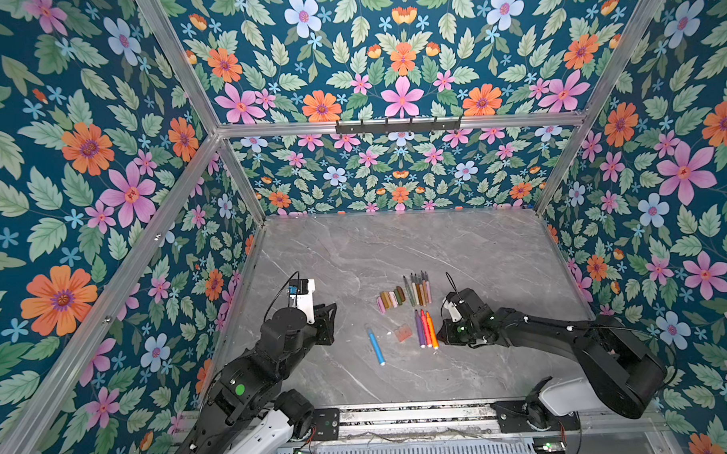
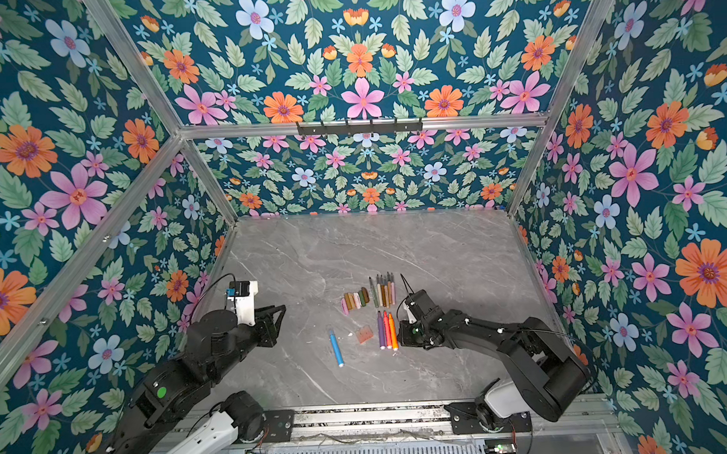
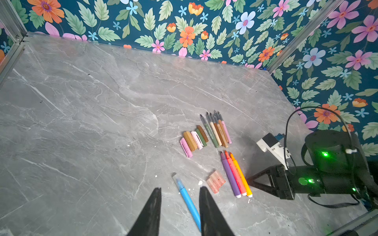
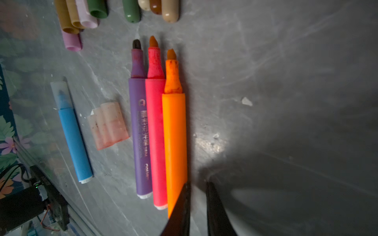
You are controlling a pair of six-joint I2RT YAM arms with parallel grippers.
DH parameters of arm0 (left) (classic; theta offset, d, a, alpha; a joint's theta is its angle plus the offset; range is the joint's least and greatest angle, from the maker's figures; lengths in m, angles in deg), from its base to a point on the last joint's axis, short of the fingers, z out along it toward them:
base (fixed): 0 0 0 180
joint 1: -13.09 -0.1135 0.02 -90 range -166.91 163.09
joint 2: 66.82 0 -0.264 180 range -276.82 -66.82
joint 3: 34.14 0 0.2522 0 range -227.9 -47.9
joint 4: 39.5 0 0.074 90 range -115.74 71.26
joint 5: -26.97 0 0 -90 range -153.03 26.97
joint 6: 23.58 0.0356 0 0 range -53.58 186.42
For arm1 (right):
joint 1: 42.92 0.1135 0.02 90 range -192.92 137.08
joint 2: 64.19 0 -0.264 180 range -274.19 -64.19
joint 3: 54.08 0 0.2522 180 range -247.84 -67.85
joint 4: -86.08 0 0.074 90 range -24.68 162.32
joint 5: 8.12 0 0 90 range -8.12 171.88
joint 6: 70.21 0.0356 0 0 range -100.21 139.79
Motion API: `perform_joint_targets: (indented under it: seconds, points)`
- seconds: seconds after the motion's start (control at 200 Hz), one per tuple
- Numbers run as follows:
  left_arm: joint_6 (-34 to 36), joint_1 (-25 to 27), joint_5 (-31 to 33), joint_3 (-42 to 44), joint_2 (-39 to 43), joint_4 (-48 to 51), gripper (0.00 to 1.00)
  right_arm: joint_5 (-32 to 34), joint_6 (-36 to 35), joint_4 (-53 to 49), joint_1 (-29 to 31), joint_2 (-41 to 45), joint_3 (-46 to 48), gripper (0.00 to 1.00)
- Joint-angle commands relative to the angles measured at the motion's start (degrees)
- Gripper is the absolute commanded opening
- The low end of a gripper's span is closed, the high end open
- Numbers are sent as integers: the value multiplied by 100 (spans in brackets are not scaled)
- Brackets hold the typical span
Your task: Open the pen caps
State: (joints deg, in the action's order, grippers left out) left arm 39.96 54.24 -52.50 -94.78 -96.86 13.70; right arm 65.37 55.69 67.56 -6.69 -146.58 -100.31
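Nearest, the left claw (image 3: 180, 189) stands part open and empty near the blue pen (image 3: 189, 202), whose clear cap (image 4: 59, 92) is on. The right claw (image 4: 197, 182), a narrow empty slit, sits beside the orange pen (image 4: 174, 132). Reddish caps (image 4: 108, 126) lie loose on the surface (image 3: 102, 102) between those pens. Farther off, a row of caps (image 3: 194, 140) lies beside thin pens (image 3: 217, 130).

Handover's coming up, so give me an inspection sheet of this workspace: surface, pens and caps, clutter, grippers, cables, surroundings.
Surface: grey veined tabletop, no spills seen.
Job's things: six loose pen caps in a row; translucent reddish caps clustered; blue pen still capped; thin pens and thick pens uncapped.
Clutter: small white chips by the blue pen.
Grippers: left gripper jaws open, empty, near the blue pen; right gripper jaws narrowly apart, empty, beside the orange pen.
Cables: black cable looped at each wrist.
Surroundings: floral walls, aluminium frame, black hook rail.
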Motion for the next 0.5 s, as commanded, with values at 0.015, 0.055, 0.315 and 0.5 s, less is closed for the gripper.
perform_joint_targets:
  seconds: [0.015, 0.055, 0.315, 0.5]
  points:
    - [62, -10, -15, 3, 11, -110, 34, -45, 82, -85, 7, -152, -61, 18]
    - [62, -9, -13, 0, 9, -109, 34, -54, 97, -87, 7, -171, -83, 18]
    - [62, -14, -15, 3, 38, -112, 34, -63, 119, -130, 7, -172, -155, 18]
    - [62, -8, -15, 3, 52, -114, 34, 2, 127, -186, 3, -150, -168, 18]
